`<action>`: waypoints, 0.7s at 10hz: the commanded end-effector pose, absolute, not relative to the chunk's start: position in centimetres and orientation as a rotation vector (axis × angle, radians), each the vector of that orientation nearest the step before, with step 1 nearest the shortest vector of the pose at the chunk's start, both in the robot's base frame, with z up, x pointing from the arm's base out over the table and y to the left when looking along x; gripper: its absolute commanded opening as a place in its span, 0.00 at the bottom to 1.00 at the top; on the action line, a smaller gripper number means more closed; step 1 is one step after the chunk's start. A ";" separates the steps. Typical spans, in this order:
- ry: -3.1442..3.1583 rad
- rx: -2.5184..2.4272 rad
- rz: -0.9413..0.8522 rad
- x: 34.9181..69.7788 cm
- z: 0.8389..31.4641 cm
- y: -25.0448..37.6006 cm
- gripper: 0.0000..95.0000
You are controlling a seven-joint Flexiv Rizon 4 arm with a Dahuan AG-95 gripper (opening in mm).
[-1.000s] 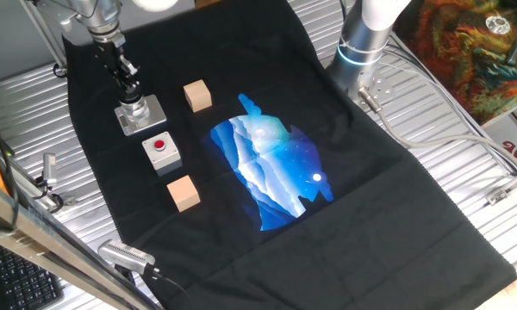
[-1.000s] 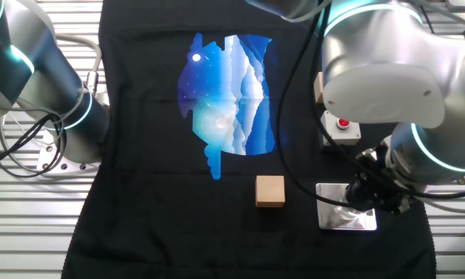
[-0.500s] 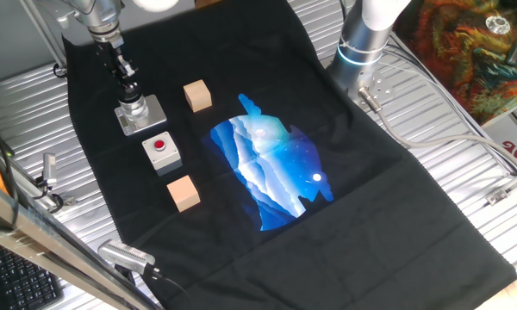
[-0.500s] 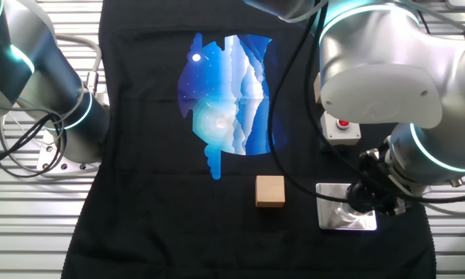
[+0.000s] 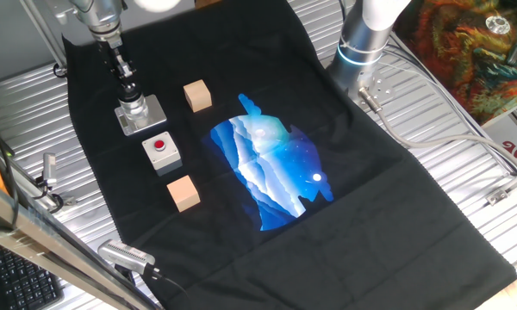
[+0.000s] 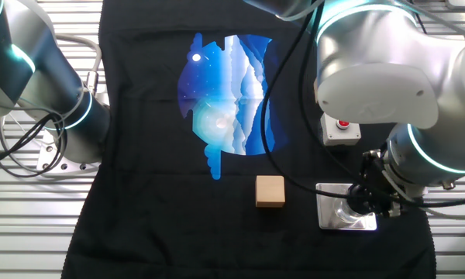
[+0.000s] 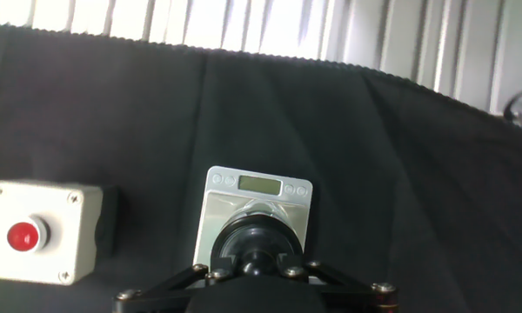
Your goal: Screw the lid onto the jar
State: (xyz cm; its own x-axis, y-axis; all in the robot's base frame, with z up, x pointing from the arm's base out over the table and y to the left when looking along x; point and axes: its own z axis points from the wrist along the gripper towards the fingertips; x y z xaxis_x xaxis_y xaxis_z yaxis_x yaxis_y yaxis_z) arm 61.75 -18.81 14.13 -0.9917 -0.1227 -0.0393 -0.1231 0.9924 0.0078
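Black cloth [image 5: 396, 189]: tool [image 5: 129, 91] directly above jar [image 5: 136, 110].

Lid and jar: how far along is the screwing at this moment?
Done: the lid sits on the jar, which stands on its grey base plate. In hand: the pincer is directly over the lid and appears closed on it. Left: finishing the tightening and letting go; how tight the lid is can't be judged.
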 end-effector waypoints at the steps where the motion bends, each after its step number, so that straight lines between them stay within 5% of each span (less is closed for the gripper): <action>1: 3.098 -0.193 0.020 61.7 13.5 -18.8 0.00; 7: 3.119 -0.198 0.023 62.1 14.0 -18.4 0.00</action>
